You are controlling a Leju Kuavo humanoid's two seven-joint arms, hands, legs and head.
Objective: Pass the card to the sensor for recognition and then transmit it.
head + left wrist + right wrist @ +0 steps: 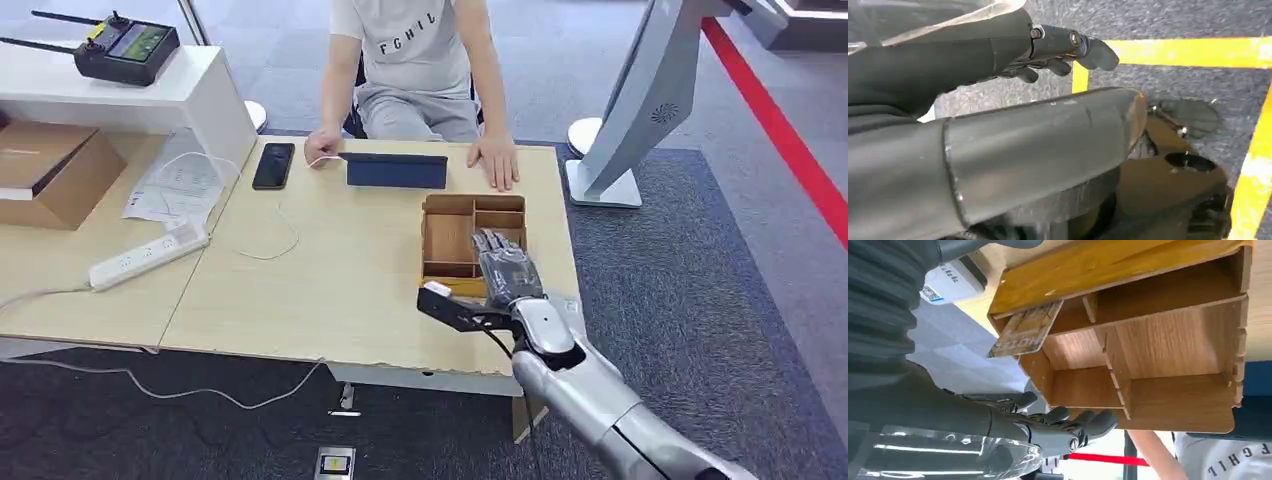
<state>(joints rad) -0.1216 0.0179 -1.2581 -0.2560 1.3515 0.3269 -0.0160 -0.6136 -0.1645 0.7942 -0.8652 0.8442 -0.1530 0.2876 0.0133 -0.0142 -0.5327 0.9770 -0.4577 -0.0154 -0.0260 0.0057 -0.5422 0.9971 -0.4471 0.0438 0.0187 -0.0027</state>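
The right hand point(507, 268) hovers over the wooden box point(448, 240), fingers stretched and apart, holding nothing. The card point(1025, 330) stands tilted in the box's near compartment, its long axis leaning over the rim. The left hand point(1063, 55) hangs empty, fingers loosely apart.

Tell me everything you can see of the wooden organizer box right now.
The wooden organizer box is a shallow open-topped tray of light brown wood, split by thin partitions into several compartments. It sits flat on the table near its right edge, in front of the seated person. A card leans in the compartment nearest the robot, poking above the wall. The right hand hovers over the box's near right part, its fingers extended; whether they touch the box is unclear.
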